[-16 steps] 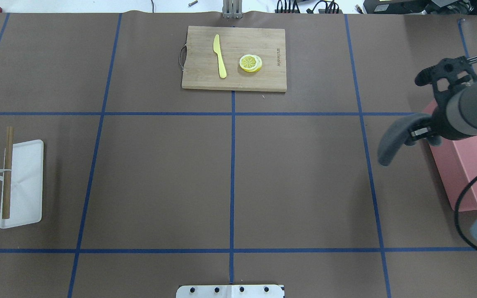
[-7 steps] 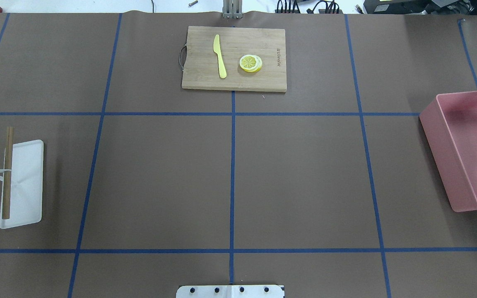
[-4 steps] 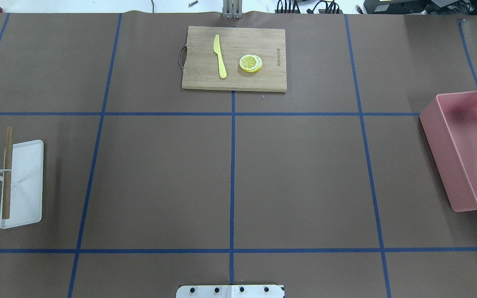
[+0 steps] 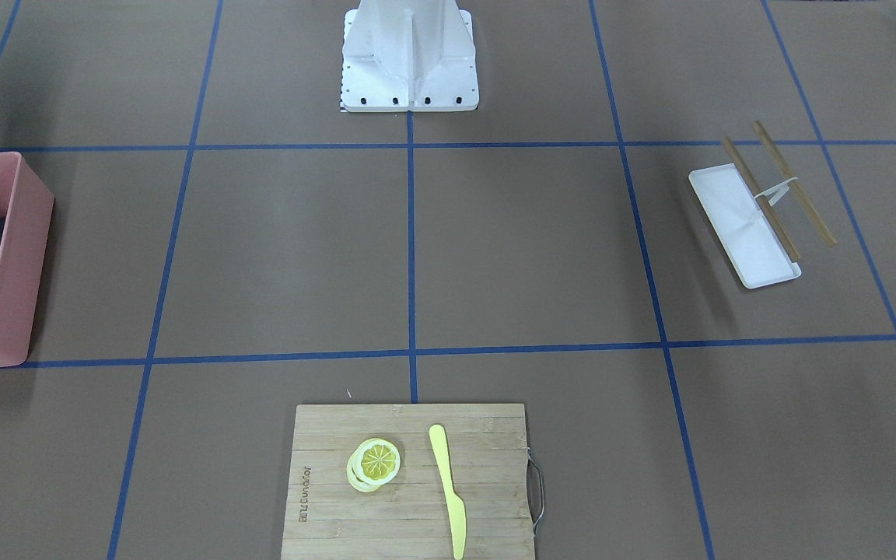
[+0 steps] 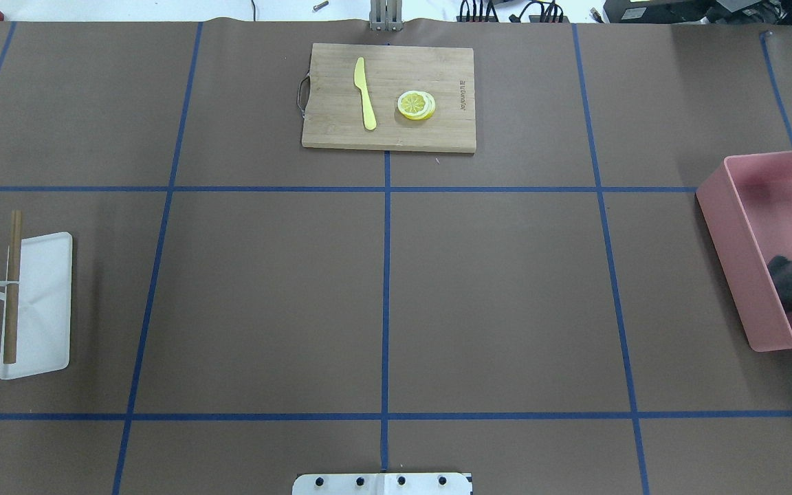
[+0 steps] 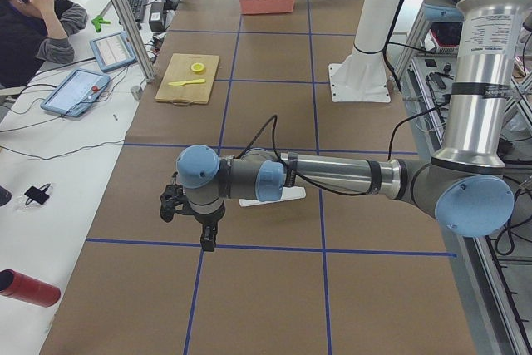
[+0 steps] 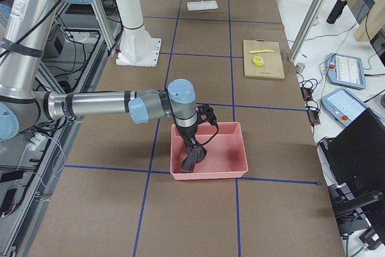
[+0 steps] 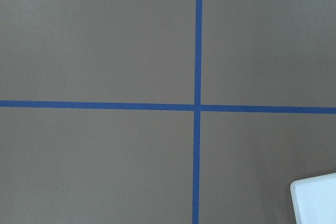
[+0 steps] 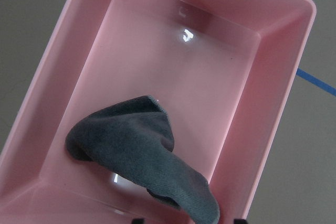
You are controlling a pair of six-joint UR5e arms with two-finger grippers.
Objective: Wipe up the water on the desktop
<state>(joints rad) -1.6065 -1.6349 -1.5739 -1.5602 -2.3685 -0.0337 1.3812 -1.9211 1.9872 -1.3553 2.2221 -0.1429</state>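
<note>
**A:** Where is the cloth?

**B:** In the pink bin (image 5: 736, 254). The dark grey cloth (image 9: 131, 140) lies bunched on the bin's floor. One tail of it rises toward the right wrist camera.

**A:** So the right gripper has it?

**B:** The right gripper (image 7: 195, 139) hangs straight over the bin, and from the side the cloth stands up just beneath it. The wrist view shows only two dark slivers at its lower edge, one on each side of the tail. The fingers are opening, letting go of the cloth.

**A:** And the desktop?

**B:** The desktop (image 5: 506, 295) carries the bin at the robot's right end. It runs away from the bin, matte brown and crossed by blue tape lines (image 5: 386, 302).

**A:** What else is on it?

**B:** A bamboo cutting board (image 5: 341, 124) lies well apart from the bin, toward the operators' edge. On it are a yellow knife (image 5: 366, 93) and a stack of lemon slices (image 5: 416, 104), the slices on the side nearer the bin. At the end farthest from the bin lies a white tray (image 5: 42, 309) with two wooden sticks (image 5: 10, 330). One stick lies along the tray's edge away from the bin, the other just beyond it.

**A:** And the left gripper?

**B:** The left gripper (image 6: 207, 240) is at that same end, far from the bin. It points down over the desktop, near the tray. It shows only from the side, so I cannot tell whether its fingers are apart or together.
</note>
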